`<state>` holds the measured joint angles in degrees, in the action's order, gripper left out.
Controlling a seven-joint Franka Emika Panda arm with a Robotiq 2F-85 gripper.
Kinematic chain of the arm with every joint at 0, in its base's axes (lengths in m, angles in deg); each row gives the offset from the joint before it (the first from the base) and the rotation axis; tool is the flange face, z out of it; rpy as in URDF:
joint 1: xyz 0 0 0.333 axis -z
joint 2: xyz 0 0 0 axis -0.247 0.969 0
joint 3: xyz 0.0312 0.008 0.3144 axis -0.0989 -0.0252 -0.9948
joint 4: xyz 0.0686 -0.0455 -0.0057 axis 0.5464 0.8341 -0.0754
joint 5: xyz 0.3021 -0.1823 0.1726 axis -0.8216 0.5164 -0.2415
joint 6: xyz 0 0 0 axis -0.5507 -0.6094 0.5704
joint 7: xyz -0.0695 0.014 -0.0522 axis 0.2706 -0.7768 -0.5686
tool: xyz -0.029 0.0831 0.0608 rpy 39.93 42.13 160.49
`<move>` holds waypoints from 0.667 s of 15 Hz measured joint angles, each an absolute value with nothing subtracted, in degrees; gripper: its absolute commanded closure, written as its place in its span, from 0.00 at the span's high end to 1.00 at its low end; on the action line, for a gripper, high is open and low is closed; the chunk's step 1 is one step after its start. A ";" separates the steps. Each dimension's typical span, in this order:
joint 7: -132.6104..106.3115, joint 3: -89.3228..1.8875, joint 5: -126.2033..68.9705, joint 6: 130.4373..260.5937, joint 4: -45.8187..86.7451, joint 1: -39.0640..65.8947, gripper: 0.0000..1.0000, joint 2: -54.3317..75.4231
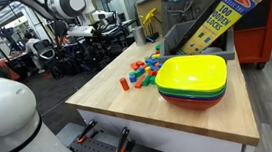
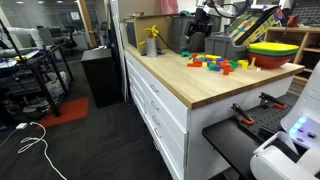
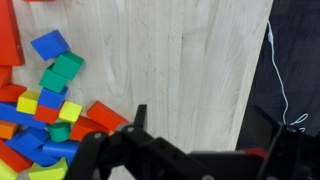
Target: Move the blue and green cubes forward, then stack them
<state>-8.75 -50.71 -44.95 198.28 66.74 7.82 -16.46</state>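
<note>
A light wooden table top (image 3: 190,60) carried a pile of blocks (image 1: 146,70) in red, blue, green, yellow and orange. In both exterior views a stack of bowls (image 1: 192,81), yellow on top, stood just beside the pile, and a tilted block box (image 1: 221,18) leaned behind it. The table had white drawers (image 2: 155,100) below. Around it lay a cluttered workshop: a red cabinet (image 1: 257,24), a black cabinet (image 2: 100,75), and a dark floor with a white cable (image 3: 280,70) off the table's edge.

In the wrist view the blue cube (image 3: 50,45) lay at the outer edge of the pile, on the side away from the gripper. The green cube (image 3: 67,67) touched it on the side towards the pile. Both rested on the wood. In the exterior views they were too small to pick out.

The gripper (image 3: 204,125) was spread wide, its dark fingers (image 3: 140,118) well apart, with bare wood between them. It held nothing and touched nothing. The pile lay off to one side of it, the nearest finger close to the red blocks there.

The arm (image 1: 69,2) reached in from high above the far side of the pile. The gripper (image 2: 197,30) hung above the table top, pointing down at it.
</note>
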 measured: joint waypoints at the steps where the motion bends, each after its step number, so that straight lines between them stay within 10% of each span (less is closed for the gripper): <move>1: -8.51 -50.41 -44.51 198.28 65.75 8.39 1.00 -15.02; 10: -6.34 -48.49 -40.17 198.29 63.71 12.40 1.00 -6.44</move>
<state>-6.34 -48.49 -40.17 198.29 63.71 12.40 -6.44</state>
